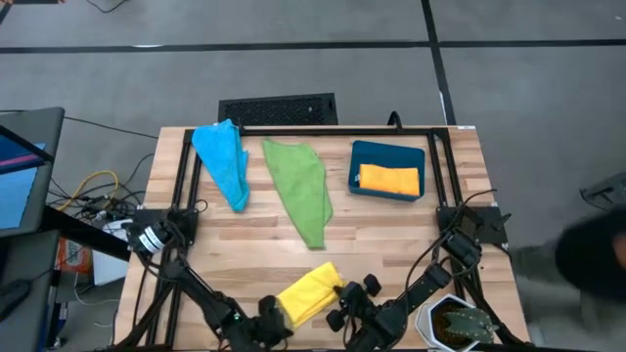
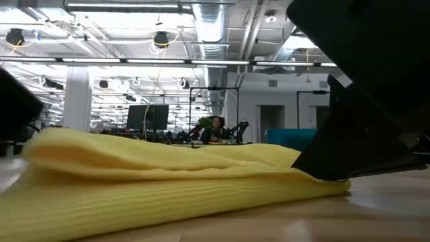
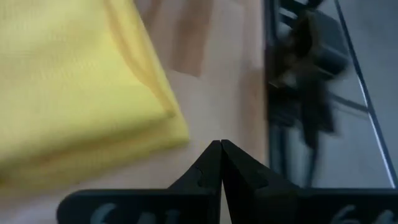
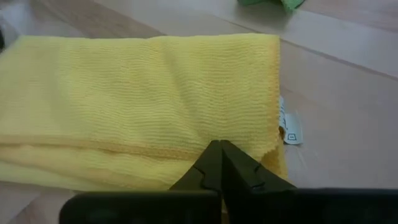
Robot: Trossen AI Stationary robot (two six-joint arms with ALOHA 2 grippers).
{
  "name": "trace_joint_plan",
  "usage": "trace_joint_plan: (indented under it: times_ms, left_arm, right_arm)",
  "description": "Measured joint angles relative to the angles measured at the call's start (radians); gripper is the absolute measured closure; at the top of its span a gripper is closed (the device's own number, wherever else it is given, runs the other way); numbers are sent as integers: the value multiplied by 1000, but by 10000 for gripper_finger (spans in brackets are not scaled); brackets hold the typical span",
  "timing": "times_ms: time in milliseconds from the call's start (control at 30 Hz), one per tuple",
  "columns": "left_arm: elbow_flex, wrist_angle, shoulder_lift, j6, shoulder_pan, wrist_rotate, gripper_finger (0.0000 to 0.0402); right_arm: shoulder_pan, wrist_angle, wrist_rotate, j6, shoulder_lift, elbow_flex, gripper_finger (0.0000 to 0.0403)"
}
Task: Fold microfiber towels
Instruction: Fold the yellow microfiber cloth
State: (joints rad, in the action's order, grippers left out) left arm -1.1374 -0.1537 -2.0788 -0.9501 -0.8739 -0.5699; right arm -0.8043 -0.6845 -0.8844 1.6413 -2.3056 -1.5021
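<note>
A yellow microfiber towel lies folded in several layers on the wooden table near its front edge. My left gripper is shut just off the towel's left corner, with its tips over bare wood. My right gripper is shut at the towel's right end, its tips over the cloth. Farther back a light blue towel and a green towel lie crumpled. An orange towel lies folded in the teal bin. My right gripper's shut fingertips rest on the yellow towel's top layer by its folded edge, near the end with the white tag. They slant down from the table's near right. Whether cloth is caught between them, I cannot tell. The towel lies flat on the table.
A black frame runs around the table's back and sides. A bowl-like thing stands at the front right corner. Bare wood lies between the yellow towel and the green one.
</note>
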Motion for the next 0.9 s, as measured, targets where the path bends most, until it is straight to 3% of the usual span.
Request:
trace_joint_plan:
  times_ms: [300, 467, 600, 767, 900]
  left_arm:
    - [0, 224, 153, 14, -5, -77, 402]
    - [0, 288, 254, 66, -21, -179, 401]
    - [5, 283, 240, 68, -31, -312, 401]
    - [42, 108, 128, 90, 22, -202, 401]
    - [43, 44, 80, 74, 38, -200, 401]
  right_arm:
    - [-2, -159, 53, -82, 164, -56, 342]
    - [41, -221, 188, -151, 270, -56, 293]
    - [115, -255, 356, -154, 291, -56, 227]
    - [206, -214, 520, -207, 290, -24, 148]
    - [255, -216, 602, -207, 287, 19, 120]
